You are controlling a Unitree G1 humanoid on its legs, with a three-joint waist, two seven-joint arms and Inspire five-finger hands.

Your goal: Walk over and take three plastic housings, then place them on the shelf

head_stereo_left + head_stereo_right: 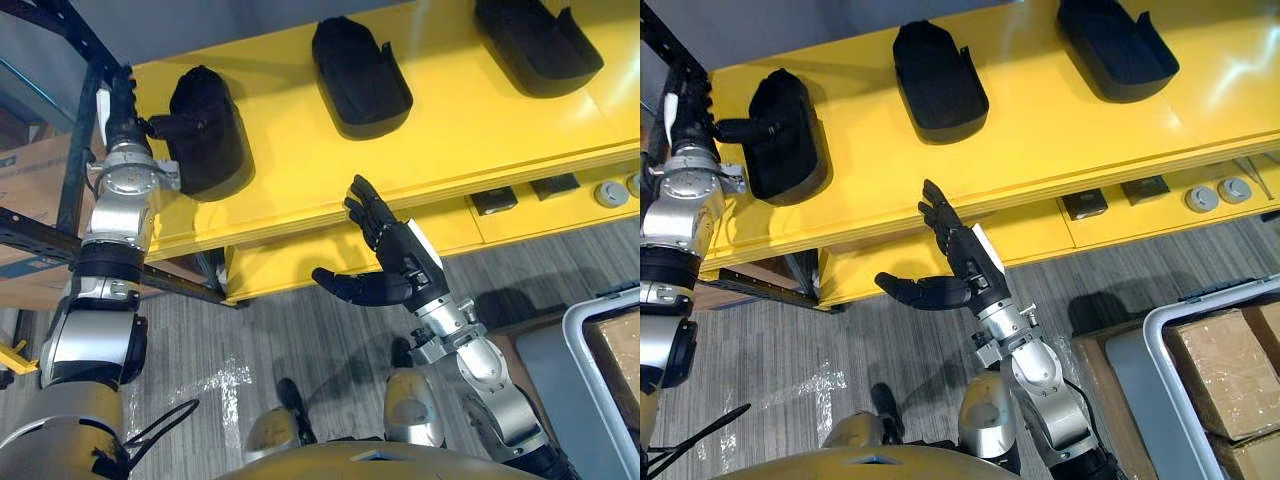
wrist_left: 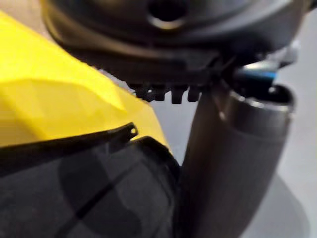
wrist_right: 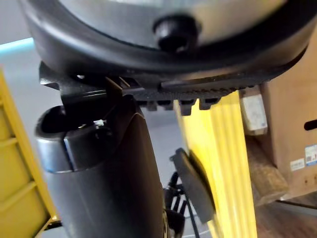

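Three black plastic housings lie in a row on the yellow shelf (image 1: 450, 140), well apart from one another: the left housing (image 1: 205, 135), the middle housing (image 1: 360, 75) and the right housing (image 1: 535, 40); the middle and right ones are hollow moulded shells lying open side up.

I judge them light and stiff, with smooth walls that could slip out of a loose pinch; the best hold looks to be across the rim, thumb inside the hollow and fingers on the outer wall; they should bear a firm squeeze.

My left hand (image 1: 122, 125) is at the shelf's left end, just beside the left housing; its fingers stand straight and close together, not curled; its thumb reaches sideways over the housing's near rim, above its hollow; I judge that it grips nothing.

My right hand (image 1: 398, 255) hovers in front of the shelf's front edge, below the middle housing; its fingers are straight and slightly spread, the thumb held wide; it is empty.
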